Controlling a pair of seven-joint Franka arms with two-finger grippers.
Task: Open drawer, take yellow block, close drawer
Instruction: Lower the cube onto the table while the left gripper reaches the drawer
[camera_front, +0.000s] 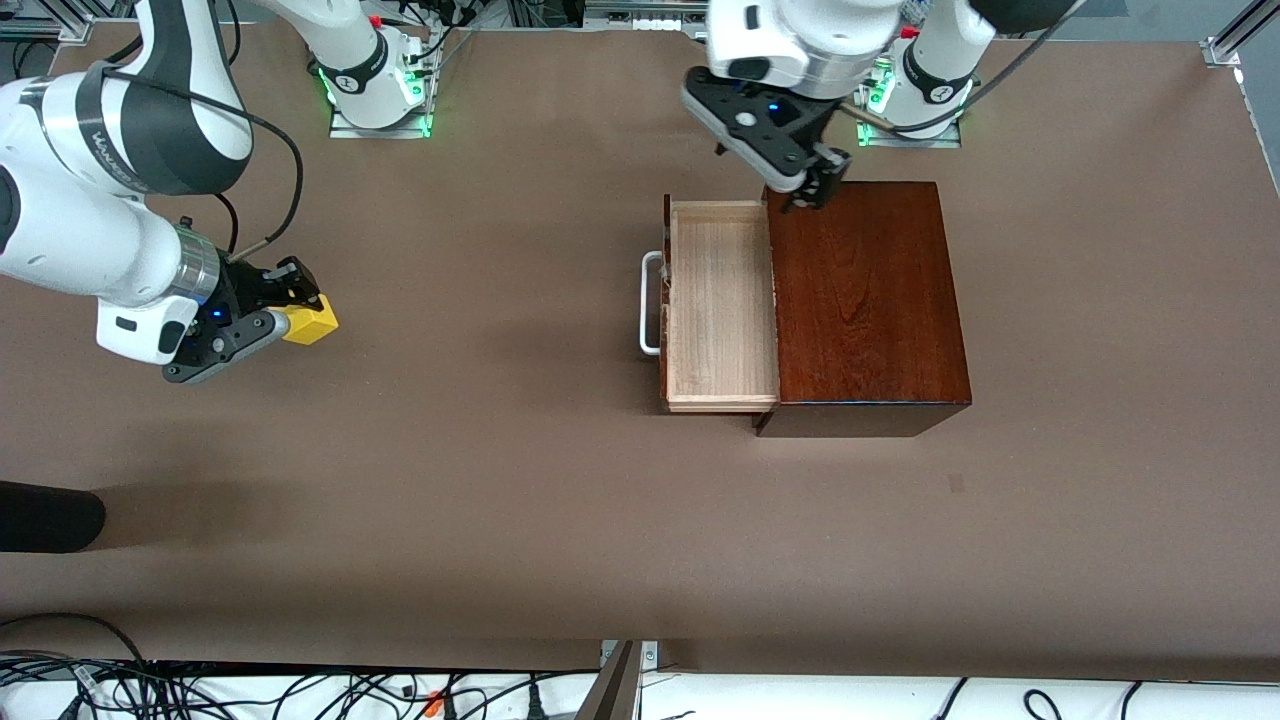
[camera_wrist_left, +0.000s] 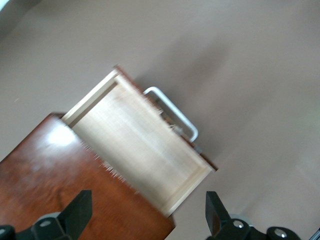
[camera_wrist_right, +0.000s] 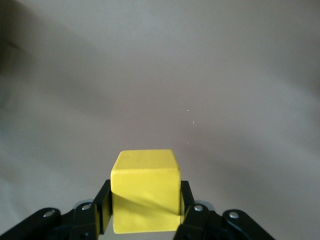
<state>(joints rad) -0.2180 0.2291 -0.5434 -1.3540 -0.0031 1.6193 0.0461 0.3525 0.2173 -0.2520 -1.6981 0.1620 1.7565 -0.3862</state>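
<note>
The drawer (camera_front: 722, 300) stands pulled out of the dark reddish-brown wooden box (camera_front: 865, 300), its pale tray empty and its white handle (camera_front: 648, 305) toward the right arm's end of the table. The yellow block (camera_front: 310, 322) is held in my right gripper (camera_front: 298, 312) high over bare table, well away from the drawer. In the right wrist view the block (camera_wrist_right: 145, 192) sits squeezed between both fingers (camera_wrist_right: 102, 205). My left gripper (camera_front: 812, 192) hangs open over the box's top corner beside the drawer. In the left wrist view its fingers (camera_wrist_left: 80, 210) are spread wide above the box (camera_wrist_left: 60, 180) and tray (camera_wrist_left: 140, 150).
A black object (camera_front: 50, 515) pokes in at the right arm's end of the table, nearer the front camera. Cables (camera_front: 300, 690) lie along the near table edge. Brown tabletop (camera_front: 500, 450) stretches between the block and the drawer.
</note>
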